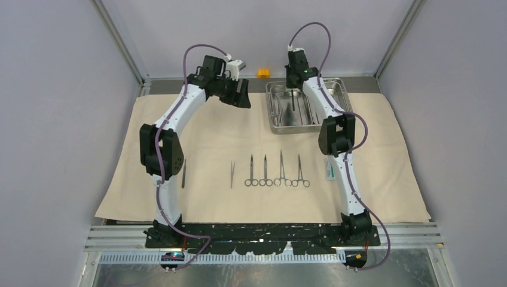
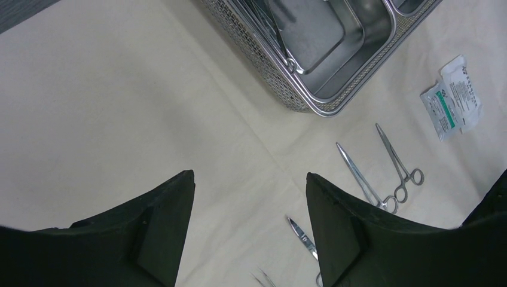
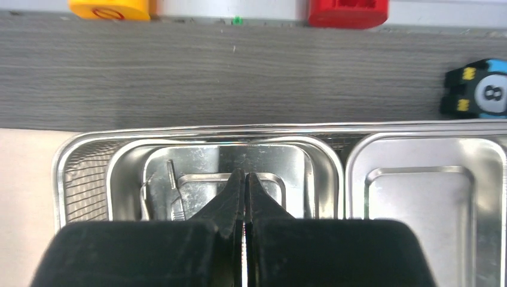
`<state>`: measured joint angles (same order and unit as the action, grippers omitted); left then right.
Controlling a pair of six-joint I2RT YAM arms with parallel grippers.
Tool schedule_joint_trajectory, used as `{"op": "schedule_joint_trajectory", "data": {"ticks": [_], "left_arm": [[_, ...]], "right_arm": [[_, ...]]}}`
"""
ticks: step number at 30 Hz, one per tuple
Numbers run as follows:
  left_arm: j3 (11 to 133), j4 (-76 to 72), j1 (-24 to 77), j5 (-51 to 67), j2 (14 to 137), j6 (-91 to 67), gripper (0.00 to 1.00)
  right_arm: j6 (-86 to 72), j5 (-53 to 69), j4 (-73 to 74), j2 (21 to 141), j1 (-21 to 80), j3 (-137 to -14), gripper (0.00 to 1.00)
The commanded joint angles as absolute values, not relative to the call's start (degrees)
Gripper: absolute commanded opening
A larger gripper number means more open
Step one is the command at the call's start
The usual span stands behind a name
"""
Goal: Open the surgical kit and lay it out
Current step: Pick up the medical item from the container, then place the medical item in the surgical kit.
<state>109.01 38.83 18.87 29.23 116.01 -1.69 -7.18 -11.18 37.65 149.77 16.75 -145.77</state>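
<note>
the clamps (image 1: 265, 170) lie parallel, tips pointing toward the tray (image 1: 287, 129).

Two clamps (image 1: 265, 171) and two pairs of scissors aligned on cloth (image 1: 209, 134)

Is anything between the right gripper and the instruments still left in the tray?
Nothing visible. The right gripper, shut, hangs over the left compartment of the tray, where the remaining instruments lie uncovered just left of its fingertips, with no other object in between.
</note>
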Motion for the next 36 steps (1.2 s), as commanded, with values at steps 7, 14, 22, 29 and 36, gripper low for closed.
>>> {"op": "schedule_joint_trajectory", "data": {"ticks": [7, 14, 22, 29, 36], "left_arm": [[114.98, 38.75, 20.33, 31.55, 118.43, -5.70, 0.69], [116.65, 37.43, 21.41, 34.81, 119.45, -11.91, 0.69], [112.73, 32.06, 22.21, 39.14, 118.32, -21.16, 0.69], [110.36, 25.10, 23.75, 44.03, 118.97, -31.26, 0.69], [108.96, 19.66, 24.52, 44.39, 120.09, -39.07, 0.69]], "right_arm": [[-7.38, -11.85, 37.90, 140.16, 16.59, -147.57, 0.00], [-12.50, -8.82, 40.29, 135.74, 16.86, -145.44, 0.00], [-22.44, -2.98, 42.40, 128.87, 17.77, -137.95, 0.01], [-27.87, -0.79, 41.80, 122.40, 20.10, -128.55, 0.00], [-28.71, -1.40, 39.83, 116.58, 24.12, -120.73, 0.01]]}}
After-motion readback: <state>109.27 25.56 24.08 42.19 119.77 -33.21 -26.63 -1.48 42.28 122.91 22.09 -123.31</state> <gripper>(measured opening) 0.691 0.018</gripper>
